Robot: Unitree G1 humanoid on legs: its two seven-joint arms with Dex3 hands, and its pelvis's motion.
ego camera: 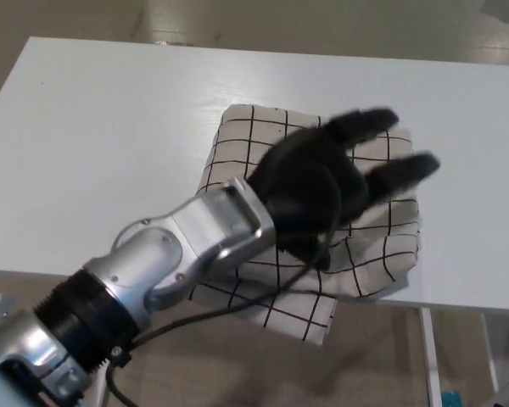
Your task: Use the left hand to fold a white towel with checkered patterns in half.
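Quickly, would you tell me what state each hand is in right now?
Left hand: open, fingers spread above the checkered towel, holding nothing.
Right hand: not in view.

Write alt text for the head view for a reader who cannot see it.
The robot's black left hand, fingers spread and holding nothing, hovers over a white towel with a black check pattern lying folded on a white table. The towel's near corner hangs over the table's front edge.
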